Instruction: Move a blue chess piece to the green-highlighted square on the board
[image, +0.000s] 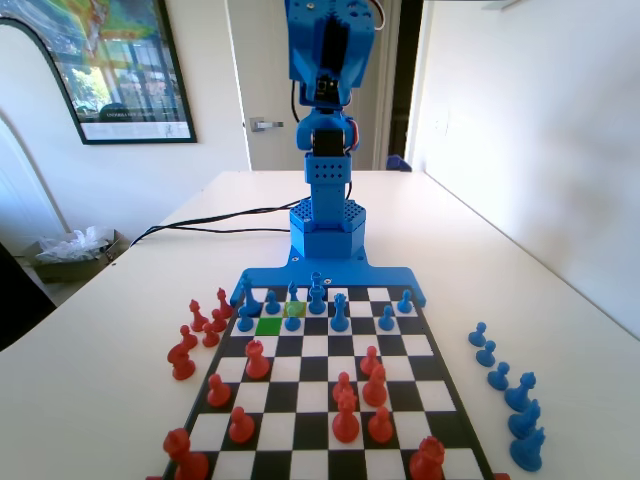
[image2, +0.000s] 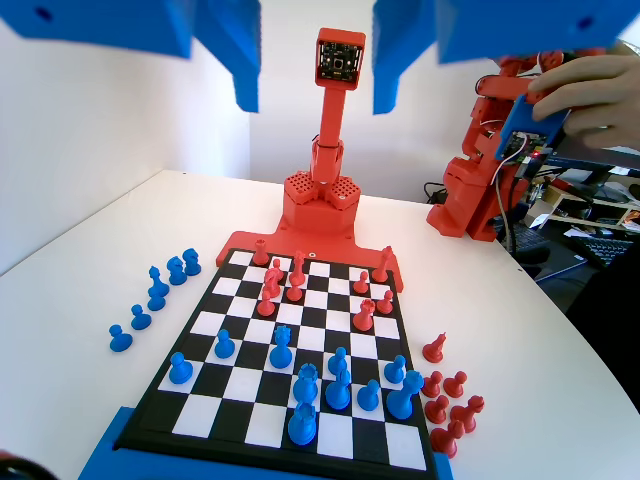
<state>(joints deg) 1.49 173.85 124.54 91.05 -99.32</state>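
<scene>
Blue plastic pawn (image: 293, 317), small with a round head and flared base, stands in front of the paler yellow-green cell near the chequered black-and-white board's (image: 447, 415) far edge in the fixed view, just right of the bright green-highlighted square (image: 268, 325). Nothing is grasped yet: the reach is the step in hand. In the wrist view the blue two-finger gripper (image2: 311, 70) hangs high above the board with its jaws apart and empty. Next it must descend, straddle the head of the taller blue piece on the paler cell, and avoid the taller blue neighbours.
</scene>
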